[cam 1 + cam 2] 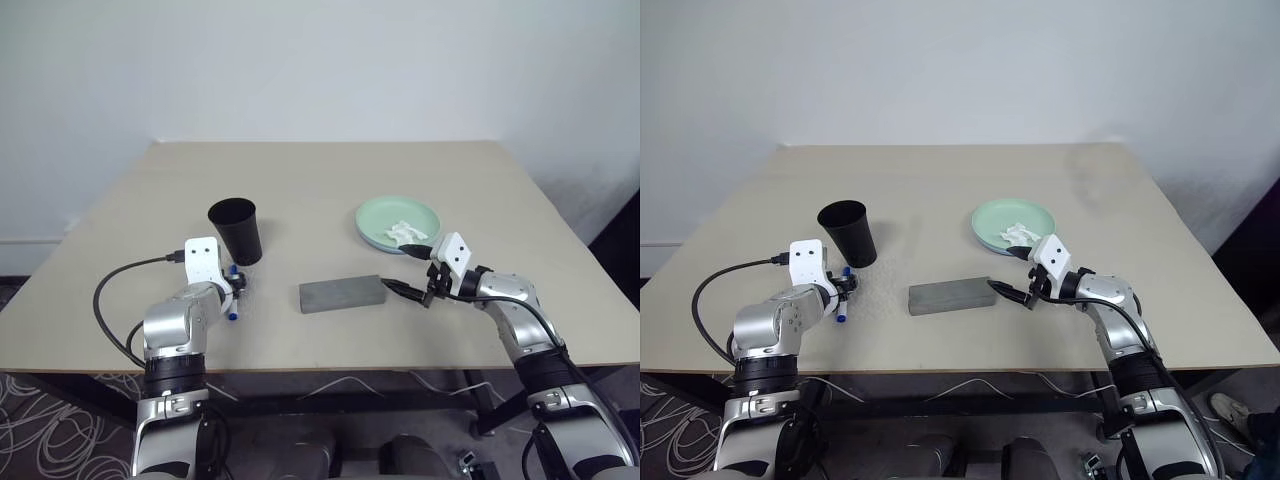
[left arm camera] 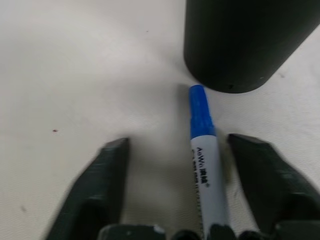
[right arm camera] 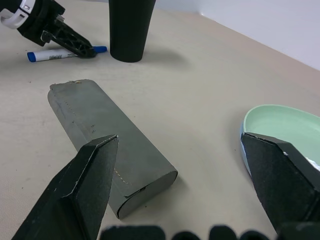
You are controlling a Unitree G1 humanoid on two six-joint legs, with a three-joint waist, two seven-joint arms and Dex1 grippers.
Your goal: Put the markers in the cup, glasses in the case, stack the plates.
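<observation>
Both arms sit closest, at the near edge of the counter, a broad, matte beige slab. Biggest of the loose things are the plates, round and shallow, the mint green one nested on the light blue one, a crumpled white tissue lying in the top plate. Next, the case, a grey brick-shaped box with rounded ends, lies closed at mid-counter, and the right gripper stands just beside its end with fingers spread wide, holding nothing. Behind the left arm stands the cup, a smooth black tumbler flaring toward its rim. Smallest is the marker, a slim glossy white barrel with a blue cap, lying flat with its cap almost touching the cup's foot. The left gripper straddles it, fingers apart on either side and not yet pinching.

To do this step well, I judge the left gripper should close squarely on the mid-barrel, since the slick round body could roll or squirt out, then lift clear above the rim before tipping the marker in, so the light cup is not knocked over
</observation>
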